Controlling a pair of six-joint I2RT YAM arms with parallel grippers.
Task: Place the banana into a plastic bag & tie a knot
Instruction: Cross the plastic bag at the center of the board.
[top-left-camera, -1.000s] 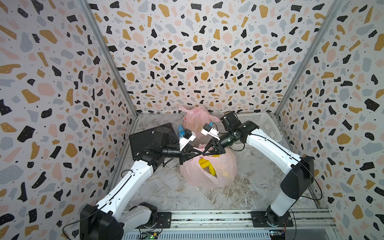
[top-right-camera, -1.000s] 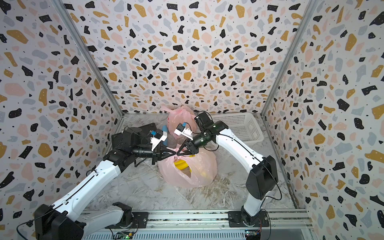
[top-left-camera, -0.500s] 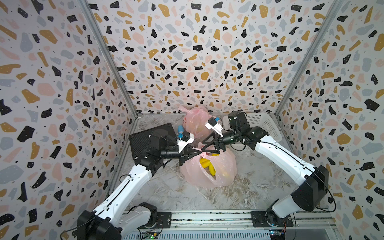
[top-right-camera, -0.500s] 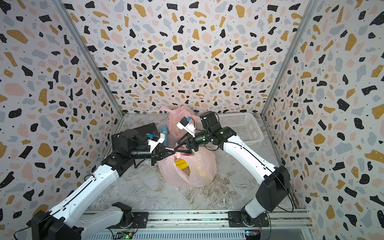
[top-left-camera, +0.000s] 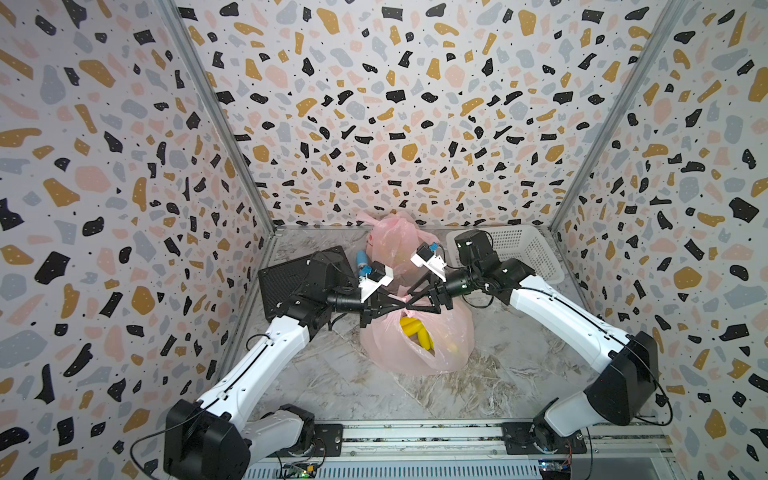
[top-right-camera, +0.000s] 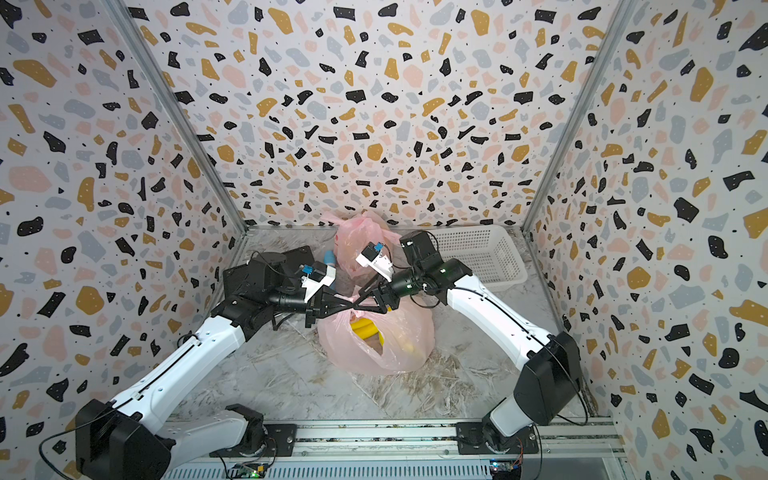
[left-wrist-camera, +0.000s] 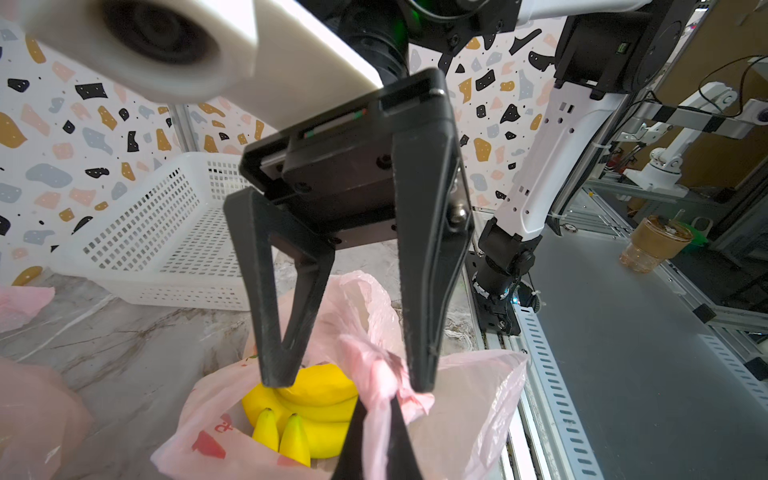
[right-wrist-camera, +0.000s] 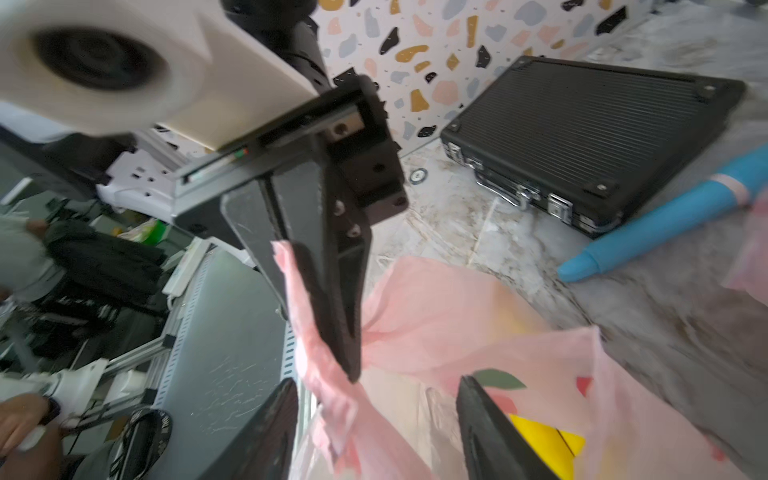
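Observation:
A pink plastic bag (top-left-camera: 419, 345) lies mid-floor with its mouth gaping, and the yellow banana (top-left-camera: 413, 328) bunch shows inside it. My left gripper (top-left-camera: 400, 306) is shut on a twisted strip of the bag's rim (left-wrist-camera: 376, 374) above the banana (left-wrist-camera: 316, 399). My right gripper (top-left-camera: 409, 302) faces it tip to tip and stands open. Its fingers (left-wrist-camera: 276, 374) straddle that strip without pinching it. In the right wrist view my open right gripper (right-wrist-camera: 376, 380) frames the left gripper's shut fingers (right-wrist-camera: 340, 324) and the pink plastic. Both top views show the two grippers meeting over the bag (top-right-camera: 382, 345).
A second knotted pink bag (top-left-camera: 392, 241) sits at the back wall. A black case (top-left-camera: 299, 278) lies at the back left, with a blue tube (top-left-camera: 360, 259) beside it. A white perforated basket (top-left-camera: 519, 249) stands at the back right. Patterned walls enclose three sides.
My right gripper has opened and let go of the bag, and its elbow has swung outward to the right. The left gripper stays shut on the bag's strip.

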